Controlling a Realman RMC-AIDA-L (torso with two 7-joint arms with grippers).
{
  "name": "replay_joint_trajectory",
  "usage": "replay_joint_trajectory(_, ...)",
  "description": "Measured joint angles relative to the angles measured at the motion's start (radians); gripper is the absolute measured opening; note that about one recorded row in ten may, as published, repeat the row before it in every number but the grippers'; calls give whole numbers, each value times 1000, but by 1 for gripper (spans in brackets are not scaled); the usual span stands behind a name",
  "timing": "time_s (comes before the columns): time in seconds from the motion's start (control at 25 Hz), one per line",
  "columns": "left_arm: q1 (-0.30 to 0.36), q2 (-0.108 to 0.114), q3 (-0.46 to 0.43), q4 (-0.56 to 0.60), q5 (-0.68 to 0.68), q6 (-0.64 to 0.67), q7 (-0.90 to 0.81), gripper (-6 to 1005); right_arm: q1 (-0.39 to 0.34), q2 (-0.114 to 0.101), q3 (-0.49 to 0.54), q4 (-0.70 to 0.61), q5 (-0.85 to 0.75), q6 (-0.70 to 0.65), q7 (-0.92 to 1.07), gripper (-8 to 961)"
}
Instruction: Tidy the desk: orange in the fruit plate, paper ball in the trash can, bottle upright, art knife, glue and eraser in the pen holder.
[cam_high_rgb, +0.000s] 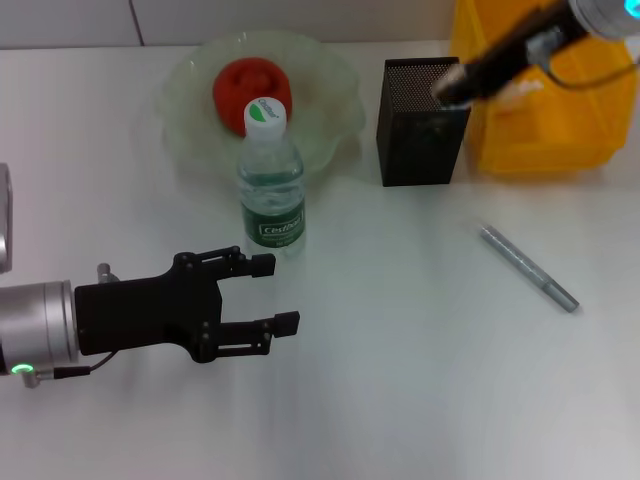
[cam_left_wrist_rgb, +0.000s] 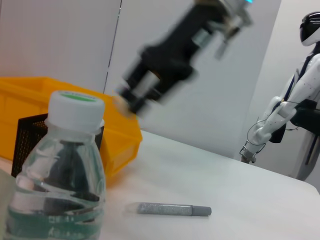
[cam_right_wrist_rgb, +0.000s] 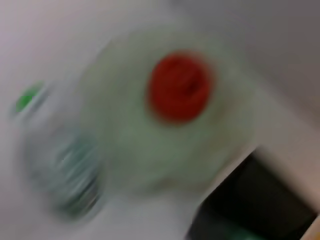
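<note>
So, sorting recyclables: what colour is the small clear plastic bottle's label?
Green, clearest in the head view: small clear plastic bottle.

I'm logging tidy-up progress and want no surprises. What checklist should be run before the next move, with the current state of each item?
1. orange in fruit plate: ok.
2. bottle upright: ok.
3. left gripper open, clear of bottle: ok.
4. right gripper above pen holder; fingers' load: cannot tell.
5. grey art knife still on the desk, not in holder: not ok.
6. Paper ball in trash can: cannot tell.
</note>
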Motion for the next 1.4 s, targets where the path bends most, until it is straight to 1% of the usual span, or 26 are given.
replay_joint_trajectory(0.04, -1, -1, 0, 0, 0, 1, 0, 797, 34, -2, 13, 85, -3, 93, -8, 399)
replay_joint_trajectory(0.08, -1, -1, 0, 0, 0, 1, 0, 797, 34, -2, 13, 85, -3, 93, -8, 399)
replay_joint_trajectory(0.12, -1, -1, 0, 0, 0, 1, 0, 797, 44, -2, 12, 117, -4, 125, -8, 399)
replay_joint_trajectory(0.2, -2, -1, 0, 0, 0, 2, 0, 797, 70, -2, 9, 202, -5, 200, -10, 413)
replay_joint_trajectory(0.24, -2, -2, 0, 0, 0, 3, -1, 797, 91, -1, 8, 275, -6, 258, -11, 420)
replay_joint_trajectory(0.4, -2, -3, -2, 0, 0, 4, -2, 797, 109, 0, 6, 325, -4, 302, -16, 448)
replay_joint_trajectory(0.48, -3, -3, -3, 0, 0, 5, -3, 797, 108, 1, 1, 323, -3, 309, -17, 463)
replay_joint_trajectory(0.68, -3, -3, -4, 0, 0, 6, -3, 797, 90, 2, 3, 266, 2, 268, -18, 498)
replay_joint_trajectory(0.8, -2, -2, -6, 1, 0, 11, -3, 797, 48, 4, 4, 138, 3, 154, -12, 519)
replay_joint_trajectory(0.84, -1, -1, -7, 2, 0, 12, -4, 797, 6, 3, 1, 21, 5, 36, -5, 556)
replay_joint_trajectory(0.88, 0, 0, -8, 4, 0, 13, -7, 797, 6, 3, 1, 21, 5, 36, -5, 592)
replay_joint_trajectory(0.96, 1, 2, -9, 6, 0, 14, -11, 797, -38, 4, -1, -78, 5, -91, 2, 665)
replay_joint_trajectory(1.0, 3, 2, -9, 7, 0, 14, -13, 797, -56, 3, -1, -107, 5, -134, 6, 702)
replay_joint_trajectory(1.04, 3, 3, -9, 7, 0, 15, -14, 797, -105, 4, -11, -136, 5, -194, 13, 702)
replay_joint_trajectory(1.08, 3, 3, -8, 7, 0, 14, -14, 797, -105, 4, -11, -136, 5, -194, 13, 701)
replay_joint_trajectory(1.12, 3, 3, -6, 6, 0, 13, -14, 797, -148, 5, -43, -115, 1, -189, 17, 701)
replay_joint_trajectory(1.16, 3, 3, -3, 6, 0, 10, -14, 797, -148, 5, -43, -115, 1, -189, 17, 700)
replay_joint_trajectory(1.2, 1, 3, -1, 6, 0, 9, -14, 797, -165, 5, -62, -90, -3, -168, 18, 700)
replay_joint_trajectory(1.24, -2, 3, -1, 4, 0, 9, -14, 797, -186, 5, -90, -35, -6, -121, 18, 699)
replay_joint_trajectory(1.28, -2, 3, -1, 4, 0, 9, -14, 797, -186, 5, -90, -35, -6, -121, 18, 698)
replay_joint_trajectory(1.32, -5, 3, 0, 4, 0, 9, -14, 797, -194, 5, -103, 26, -7, -72, 18, 698)
replay_joint_trajectory(1.36, -6, 4, 0, 4, 0, 9, -14, 797, -194, 5, -103, 26, -7, -72, 18, 696)
replay_joint_trajectory(1.4, -7, 3, 0, 5, 0, 9, -14, 797, -195, 5, -106, 52, -7, -51, 18, 694)
